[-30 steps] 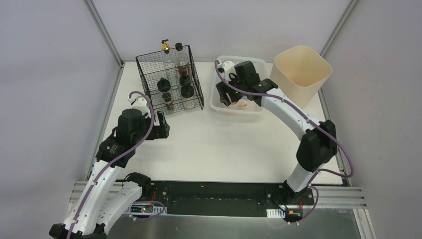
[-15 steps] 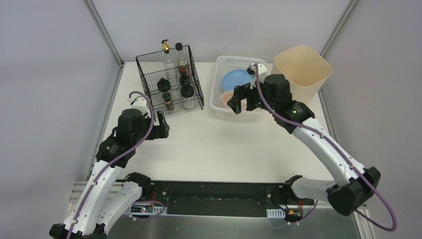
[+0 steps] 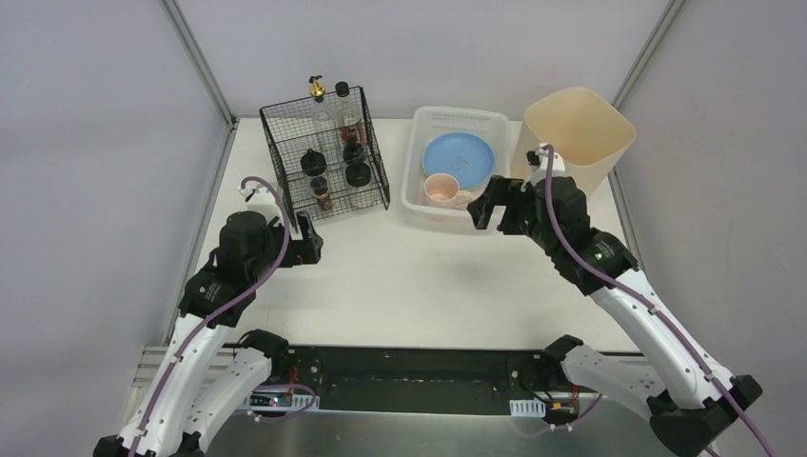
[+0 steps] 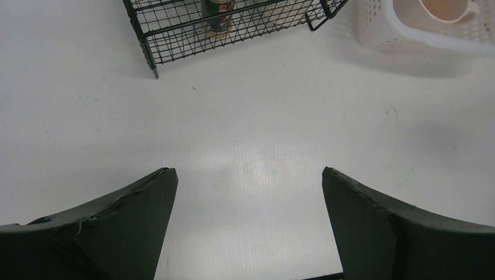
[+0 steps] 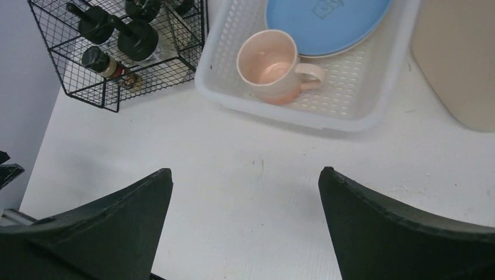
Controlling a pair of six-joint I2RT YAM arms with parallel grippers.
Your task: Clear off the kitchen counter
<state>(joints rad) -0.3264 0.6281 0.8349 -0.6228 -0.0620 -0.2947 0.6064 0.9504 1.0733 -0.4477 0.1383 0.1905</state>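
Over on the left, the left gripper (image 4: 248, 175) has hardly stirred. It hangs just in front of the black wire rack of bottles (image 3: 324, 157), its claw spread wide with nothing in it and only bare tabletop beneath. The large flat white kitchen counter (image 3: 409, 286) stretches under both arms, and I can't spot anything loose left on its open part. In the middle, the white slotted plastic basket (image 3: 433, 211) now shows its contents plainly: a round blue plate (image 3: 458, 157) and, on the plate's near side, a pale pink mug (image 5: 274, 67) lying mouth up. A second ago the right gripper (image 3: 487, 208) was down inside that basket. It has since pulled back to the basket's near right corner, beside the tall beige plastic bin (image 3: 576, 133), claw spread and empty. I'd judge the mug has just been dropped off, and the clearing looks about finished
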